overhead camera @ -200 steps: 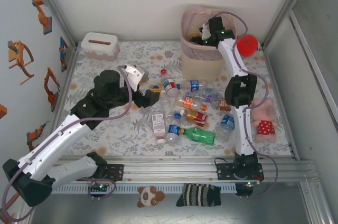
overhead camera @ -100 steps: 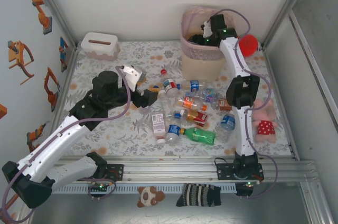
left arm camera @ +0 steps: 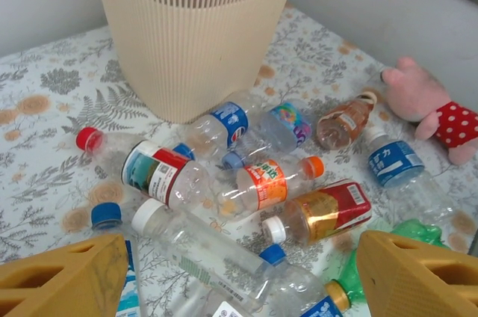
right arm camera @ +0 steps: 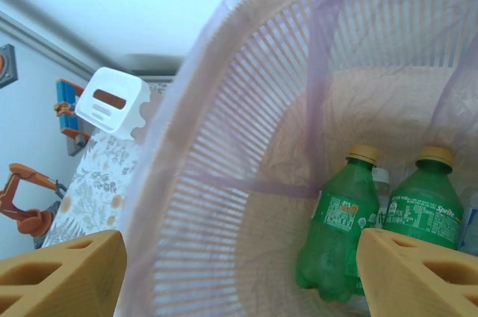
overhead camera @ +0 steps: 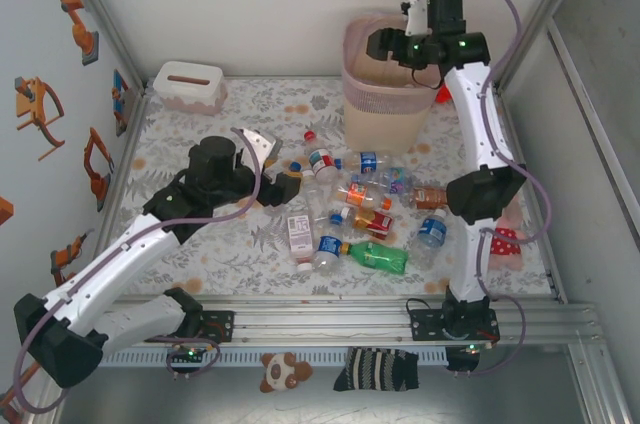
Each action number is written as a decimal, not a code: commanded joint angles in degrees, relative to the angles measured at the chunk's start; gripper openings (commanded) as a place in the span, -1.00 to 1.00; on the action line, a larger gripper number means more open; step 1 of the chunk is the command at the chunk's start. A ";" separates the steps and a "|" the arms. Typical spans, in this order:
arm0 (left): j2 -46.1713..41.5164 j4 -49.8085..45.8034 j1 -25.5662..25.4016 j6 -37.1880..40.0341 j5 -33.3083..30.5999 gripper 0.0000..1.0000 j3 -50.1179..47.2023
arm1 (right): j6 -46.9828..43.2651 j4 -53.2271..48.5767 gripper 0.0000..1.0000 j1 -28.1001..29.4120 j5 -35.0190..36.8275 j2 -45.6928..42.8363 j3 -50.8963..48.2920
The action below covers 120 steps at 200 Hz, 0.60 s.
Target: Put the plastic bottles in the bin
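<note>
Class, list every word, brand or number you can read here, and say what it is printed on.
"Sprite": label of the right green bottle inside the bin.
On the left green bottle: print too small to read.
On the bottles lying on the table: the Pepsi logo on a blue label, Chinese characters on an orange one.

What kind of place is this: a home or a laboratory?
Probably a robot test cell in a laboratory: white panels in an aluminium frame enclose the table, the left arm and right arm are bolted to a rail at its near edge, and plastic bottles lie scattered.
</note>
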 commanded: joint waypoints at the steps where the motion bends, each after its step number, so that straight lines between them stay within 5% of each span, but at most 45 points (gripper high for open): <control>1: 2.69 -1.83 0.45 -0.21 -2.25 0.57 0.38 | -1.60 -2.41 0.58 -0.31 1.47 -4.57 -2.07; 120: 23.66 -15.80 3.69 3.23 -11.31 0.42 7.72 | -4.14 -1.19 0.58 -0.39 5.43 -29.29 -29.17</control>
